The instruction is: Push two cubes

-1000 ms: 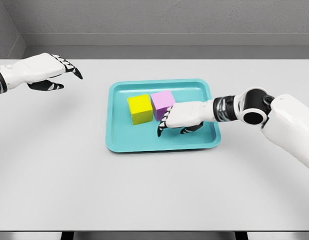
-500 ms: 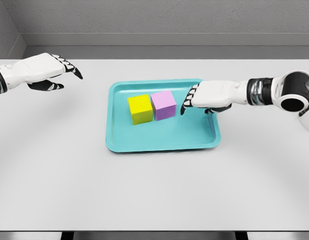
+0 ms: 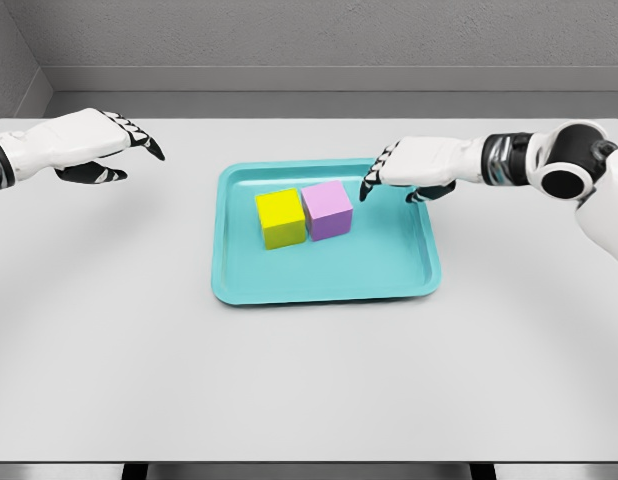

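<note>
A yellow cube (image 3: 280, 217) and purple cube (image 3: 327, 209) are sitting touching in a teal tray (image 3: 324, 283). The right hand (image 3: 409, 167) is hovering beside them, fingers relaxed, holding nothing; the left hand (image 3: 89, 145) likewise.

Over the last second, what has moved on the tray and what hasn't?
The right hand has pulled back from the near side of the purple cube, rising toward the teal tray's far right corner; its fingers are relaxed and hold nothing. The yellow cube and purple cube sit side by side, touching, where they were. The left hand hangs over the table's far left, unchanged.
</note>
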Controlling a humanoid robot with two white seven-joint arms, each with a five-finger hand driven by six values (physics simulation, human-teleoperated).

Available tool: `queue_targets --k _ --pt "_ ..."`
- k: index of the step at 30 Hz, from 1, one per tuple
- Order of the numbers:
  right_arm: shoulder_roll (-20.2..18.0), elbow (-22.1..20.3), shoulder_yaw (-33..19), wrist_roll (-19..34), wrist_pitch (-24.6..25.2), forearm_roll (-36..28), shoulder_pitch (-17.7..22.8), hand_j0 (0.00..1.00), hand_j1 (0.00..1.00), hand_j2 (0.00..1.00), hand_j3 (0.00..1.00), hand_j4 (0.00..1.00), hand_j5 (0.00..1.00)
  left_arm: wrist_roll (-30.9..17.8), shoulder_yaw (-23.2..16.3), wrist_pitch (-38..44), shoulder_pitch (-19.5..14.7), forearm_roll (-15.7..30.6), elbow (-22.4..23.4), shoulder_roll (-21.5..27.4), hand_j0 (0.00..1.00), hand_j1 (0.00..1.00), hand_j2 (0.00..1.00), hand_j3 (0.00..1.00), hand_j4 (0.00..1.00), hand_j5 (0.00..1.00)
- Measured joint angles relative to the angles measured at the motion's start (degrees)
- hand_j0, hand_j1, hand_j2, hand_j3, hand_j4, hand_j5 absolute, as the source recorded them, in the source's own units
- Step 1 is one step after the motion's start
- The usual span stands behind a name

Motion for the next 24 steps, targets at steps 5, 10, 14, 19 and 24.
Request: queue_targets --k 5,10,14,19,24 --pt "1.0 2.0 0.1 0.0 0.0 1.3 0.0 0.71 0.71 0.71 0.71 0.71 0.71 0.0 0.0 0.0 0.0 0.0 0.0 0.0 0.69 0.69 0.69 0.69 0.69 0.69" --pt "2.8 3.3 0.2 0.0 0.0 3.0 0.0 0.71 0.71 0.71 0.71 0.71 0.71 0.0 0.0 0.0 0.0 0.1 0.1 0.0 0.69 0.69 0.69 0.69 0.69 0.69" --pt "3.6 3.5 0.6 0.0 0.0 3.3 0.0 0.71 0.71 0.71 0.71 0.71 0.71 0.0 0.0 0.0 0.0 0.1 0.0 0.0 0.69 0.69 0.69 0.69 0.69 0.69" --pt "4.1 3.7 0.8 -0.1 0.9 2.6 -0.1 0.71 0.71 0.71 0.71 0.71 0.71 0.0 0.0 0.0 -0.1 0.1 0.1 0.0 0.69 0.69 0.69 0.69 0.69 0.69" --pt "4.5 3.7 0.8 -0.2 1.6 1.9 0.0 0.71 0.71 0.71 0.71 0.71 0.71 0.0 0.1 0.0 0.0 0.1 0.1 0.0 0.69 0.69 0.69 0.69 0.69 0.69"
